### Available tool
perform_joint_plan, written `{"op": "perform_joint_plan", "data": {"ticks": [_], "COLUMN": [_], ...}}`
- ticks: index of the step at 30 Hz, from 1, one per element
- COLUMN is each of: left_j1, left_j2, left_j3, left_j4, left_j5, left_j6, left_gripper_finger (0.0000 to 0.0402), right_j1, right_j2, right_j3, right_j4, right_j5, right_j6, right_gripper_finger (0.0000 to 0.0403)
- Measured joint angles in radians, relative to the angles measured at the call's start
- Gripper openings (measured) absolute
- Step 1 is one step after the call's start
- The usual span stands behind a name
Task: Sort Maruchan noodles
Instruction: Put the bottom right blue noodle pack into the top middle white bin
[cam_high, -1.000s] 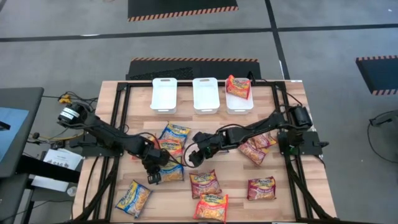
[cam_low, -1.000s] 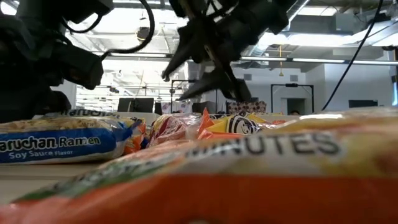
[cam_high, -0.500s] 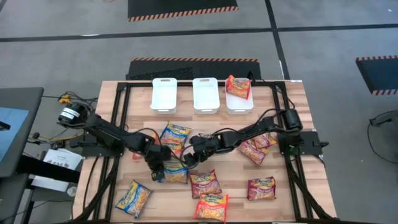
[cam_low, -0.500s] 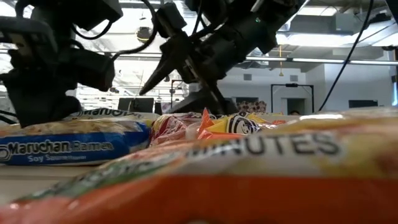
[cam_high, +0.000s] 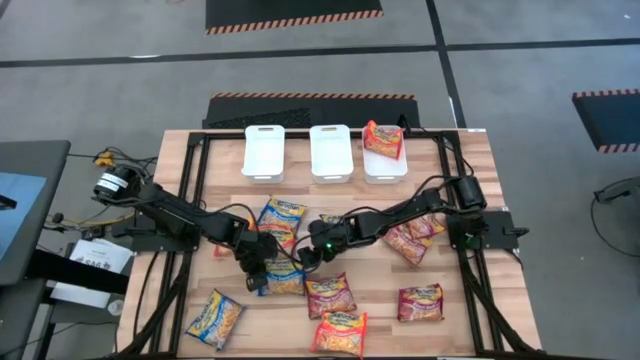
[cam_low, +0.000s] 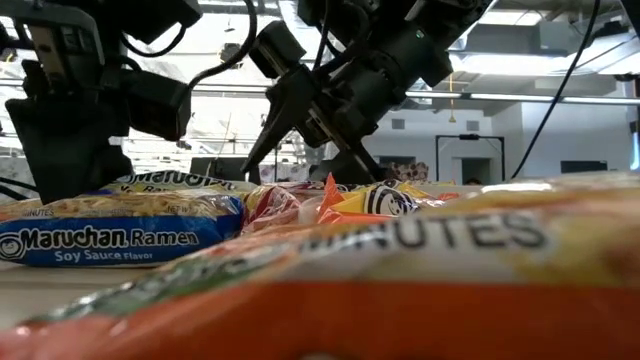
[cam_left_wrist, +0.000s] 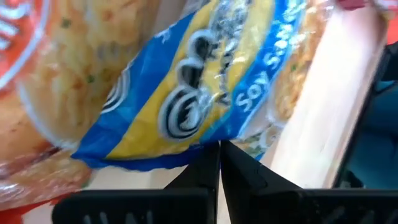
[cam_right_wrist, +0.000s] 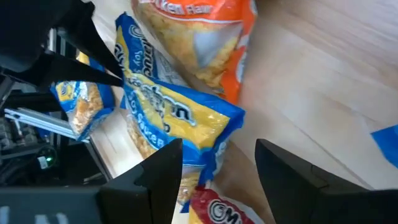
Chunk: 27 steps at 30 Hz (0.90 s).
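Both arms meet at mid-bench over one blue packet (cam_high: 281, 279) of the Maruchan noodles (cam_high: 330, 296), which lie scattered across the wooden bench (cam_high: 470, 300); one orange packet (cam_high: 383, 139) already sits in the rightmost of three white bins (cam_high: 329, 152) at the far edge. The left tool (cam_left_wrist: 219, 163) has its fingers pressed together at the blue packet's edge, though whether it pinches the wrapper or merely touches it is hard to judge; the right tool (cam_right_wrist: 217, 163) stands wide apart just above the same packet, holding nothing. The step in hand looks like picking or passing this blue packet; next, the right tool must descend, straddle the packet and close before carrying it to a bin.
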Motion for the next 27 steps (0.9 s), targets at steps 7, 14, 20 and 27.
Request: {"op": "perform_joint_plan", "data": {"ticks": [7,14,20,27], "left_j1": [0.000,0.002,0.002,0.002], "left_j2": [0.000,0.000,0.001,0.079], "left_j3": [0.000,0.000,0.000,0.004], "left_j4": [0.023,0.028,0.035,0.089], "left_j5": [-0.027,-0.050,-0.080,-0.079], "left_j6": [-0.041,-0.041,-0.059,-0.101], "left_gripper_finger": [0.0000,0.0000,0.0000,0.0000], "right_j1": [-0.001,-0.002,-0.001,0.006], "right_j2": [0.000,0.000,0.000,0.000], "right_j3": [0.000,0.000,0.000,0.000], "right_j4": [0.012,0.013,-0.018,-0.021], "right_j5": [0.030,0.050,0.047,0.040], "right_j6": [0.003,0.003,0.021,0.022], "right_gripper_finger": [0.0228,0.0228,0.0228,0.0228]}}
